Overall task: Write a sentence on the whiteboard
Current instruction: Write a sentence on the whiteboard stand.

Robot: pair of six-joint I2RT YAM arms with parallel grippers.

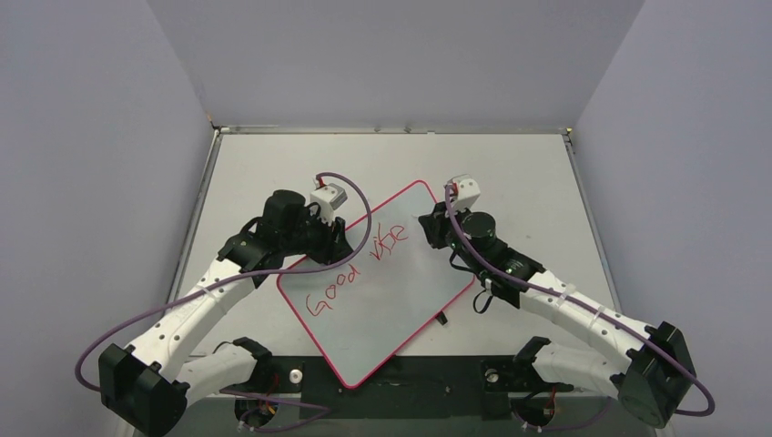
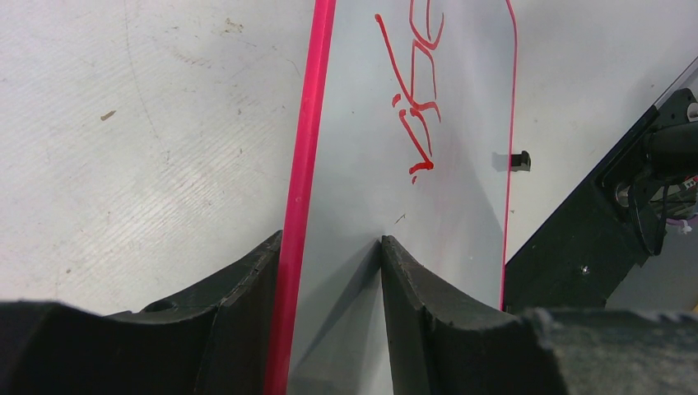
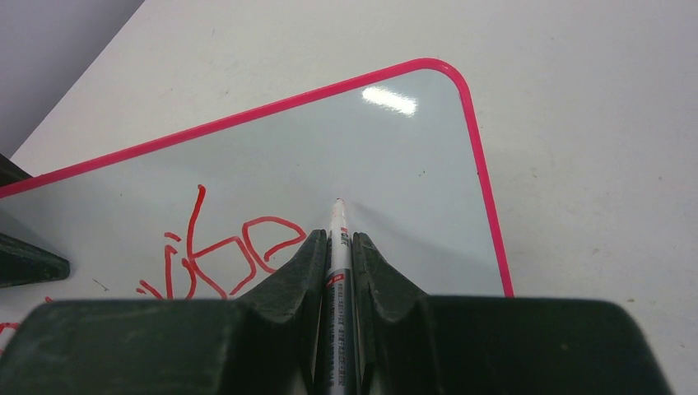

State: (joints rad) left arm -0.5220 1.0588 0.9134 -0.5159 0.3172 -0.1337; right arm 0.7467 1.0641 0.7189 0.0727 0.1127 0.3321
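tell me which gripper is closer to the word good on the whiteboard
Left. The left gripper straddles the whiteboard edge just beside Good; the right gripper holds a marker past the second word, farther off.

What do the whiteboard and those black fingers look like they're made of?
Whiteboard: smooth, glossy white surface, likely a coated panel, since a bright glare shines near its corner; the pink frame looks like plastic. Fingers gripping the marker: matte black with fine layered ridges, probably printed plastic.
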